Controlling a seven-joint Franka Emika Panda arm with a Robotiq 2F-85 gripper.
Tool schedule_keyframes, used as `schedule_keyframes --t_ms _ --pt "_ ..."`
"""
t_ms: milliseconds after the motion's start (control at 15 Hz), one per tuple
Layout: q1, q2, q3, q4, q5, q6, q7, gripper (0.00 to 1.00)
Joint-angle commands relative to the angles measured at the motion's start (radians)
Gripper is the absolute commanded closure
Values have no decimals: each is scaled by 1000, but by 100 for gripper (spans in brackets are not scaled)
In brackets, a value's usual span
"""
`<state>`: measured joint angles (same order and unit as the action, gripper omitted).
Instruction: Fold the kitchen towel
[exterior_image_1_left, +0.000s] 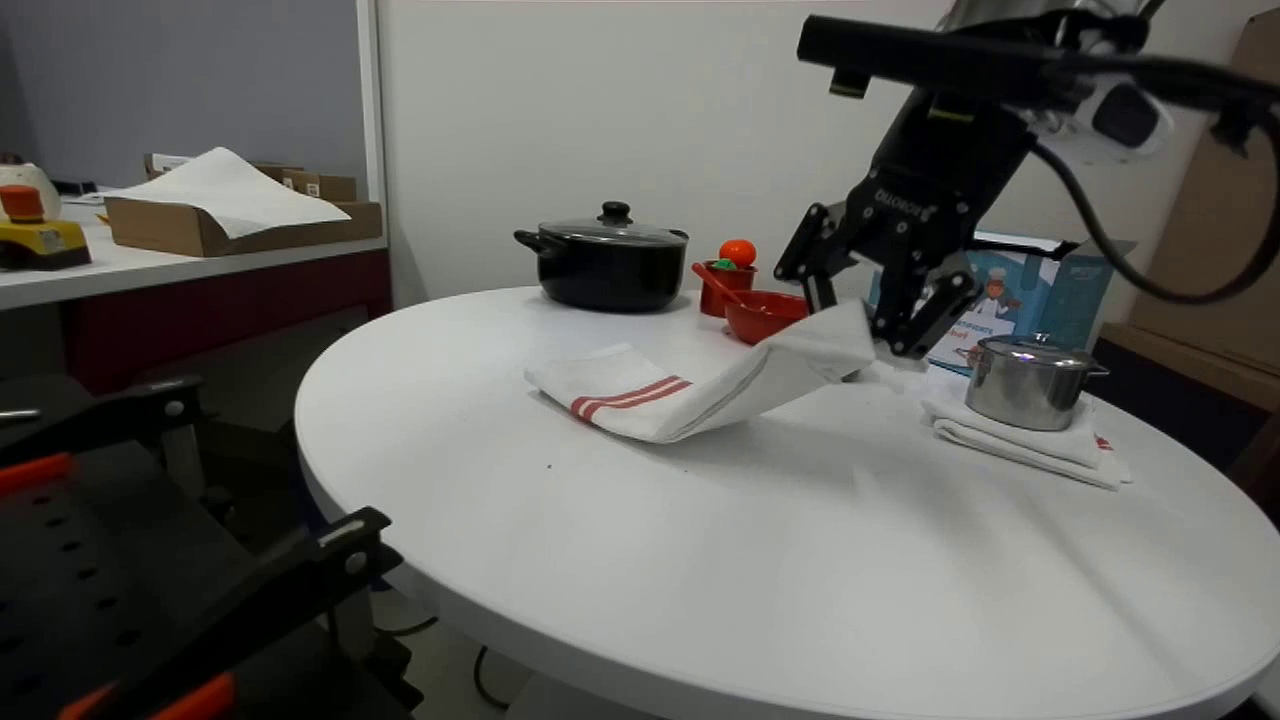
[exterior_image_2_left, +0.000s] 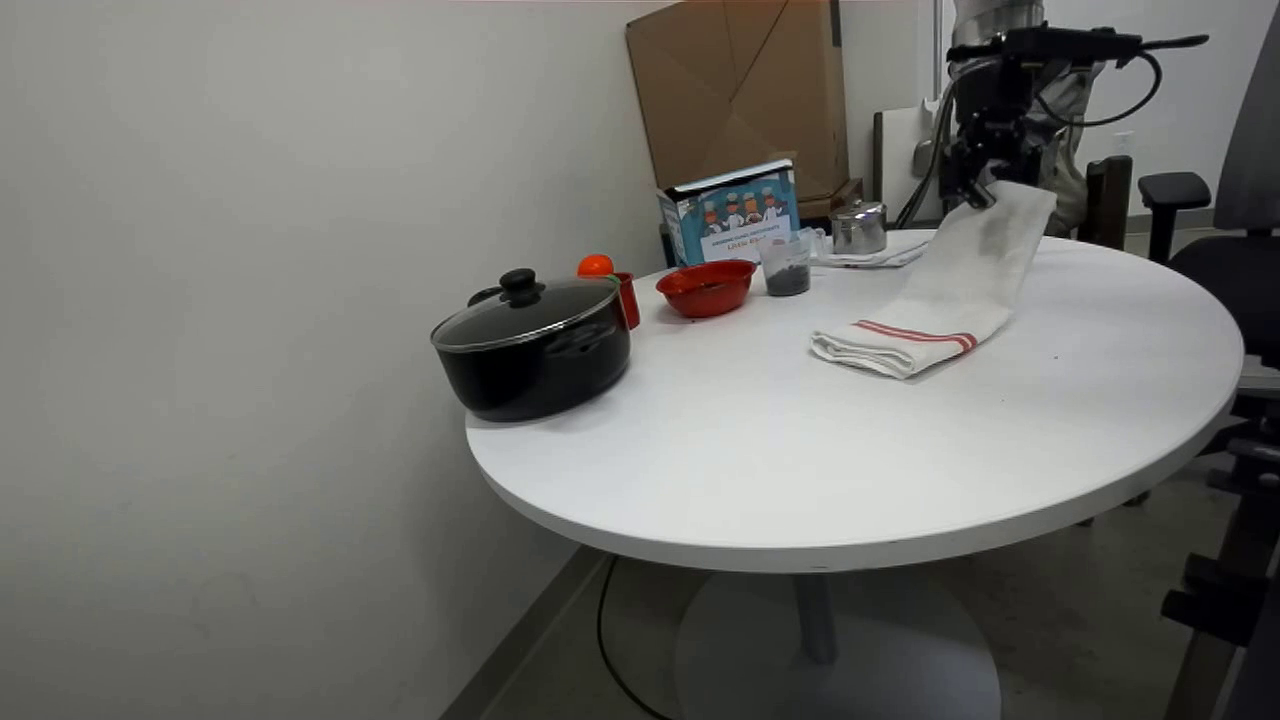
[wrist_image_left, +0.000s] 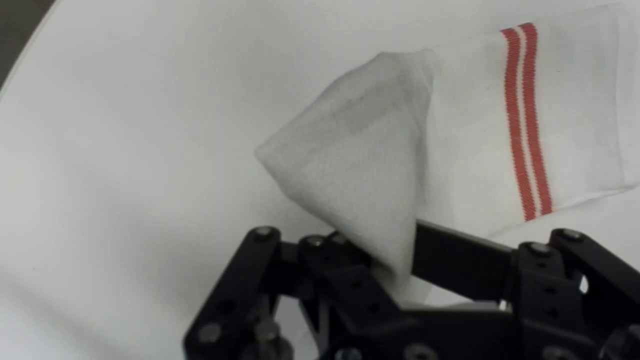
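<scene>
A pale wall (exterior_image_2_left: 250, 300) is rising beside a round white table (exterior_image_1_left: 600, 540). A brown carton (exterior_image_2_left: 740, 95) is standing past the table's edge, and the arm (exterior_image_2_left: 1000, 15) is hanging above the table in both exterior views. A blue box (exterior_image_2_left: 740, 208) with cartoon cooks is standing near the table's edge, and a black pot (exterior_image_1_left: 612, 270), glass lid on, is sitting close to the wall. The towel (exterior_image_2_left: 950, 280), white and folded in layers, is resting its red-striped end on the table and sloping up at the other end. The gripper (exterior_image_1_left: 850, 318) is holding that raised end, its jaws pinched narrow around the fabric, which is running between the fingers (wrist_image_left: 460, 260) in the wrist view. A folded cloth (exterior_image_1_left: 1010, 445) is lying apart from the towel, and a steel pot (exterior_image_1_left: 1025, 388) is standing on it. A red bowl (exterior_image_2_left: 707, 288) is sitting between the black pot and the box, and a clear cup (exterior_image_2_left: 787, 272), dark at the bottom, is standing just beside it. A red cup (exterior_image_1_left: 722, 293) is standing between black pot and bowl, with an orange ball (exterior_image_1_left: 738, 252) showing above its rim.
</scene>
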<state>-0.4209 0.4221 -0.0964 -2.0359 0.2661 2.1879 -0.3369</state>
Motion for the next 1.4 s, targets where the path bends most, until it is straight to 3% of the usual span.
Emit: schedule_keyframes --t_ms 0,800,1067,1333 --pt "16 -89 -4 -23 31 -57 -42 94" --pt "266 -236 115 -368 23 57 -84 94" --pt "290 -224 112 -401 19 116 -51 94" --pt "270 -204 83 -402 36 200 0 93"
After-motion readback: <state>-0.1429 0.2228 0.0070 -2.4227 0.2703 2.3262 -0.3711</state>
